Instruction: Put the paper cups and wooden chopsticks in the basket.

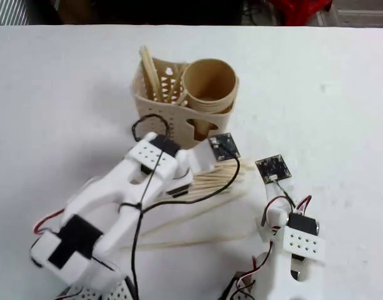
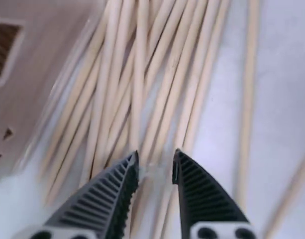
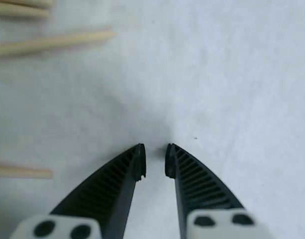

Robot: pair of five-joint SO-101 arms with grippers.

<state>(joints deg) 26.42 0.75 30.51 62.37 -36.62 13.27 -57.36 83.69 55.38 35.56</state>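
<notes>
Over the white table (image 1: 328,94), the high view shows the left arm (image 1: 129,194) stretched toward a perforated basket (image 1: 155,119). Its gripper end is above a fanned bundle of wooden chopsticks (image 1: 213,180) lying on the table just short of the basket's wall. Inside the basket, beyond that gripper, stand nested paper cups (image 1: 208,81) and a few upright chopsticks (image 1: 150,70). Two loose chopsticks (image 1: 197,212) lie flat between the two arms. The right arm (image 1: 297,240) sits lower, well apart from the basket.

From the left wrist view, the left gripper (image 2: 156,157) has its jaws a narrow gap apart, directly above the bundle of chopsticks (image 2: 142,74), which runs on ahead of the fingertips. One or two sticks pass under the gap, and I cannot tell whether the pads touch them. The basket's pale wall (image 2: 23,64) rises just beside the bundle, ahead and to one side of the gripper. A single chopstick (image 2: 249,99) lies apart on the other side, on bare table (image 2: 286,59).

From the right wrist view, the right gripper (image 3: 155,159) is nearly closed, with only a slim gap between the tips, and holds nothing. Bare table (image 3: 232,74) lies under and ahead of it. Ends of chopsticks (image 3: 52,42) reach in from one side, ahead of the fingertips, and another stick end (image 3: 20,172) lies level with them on that same side.
</notes>
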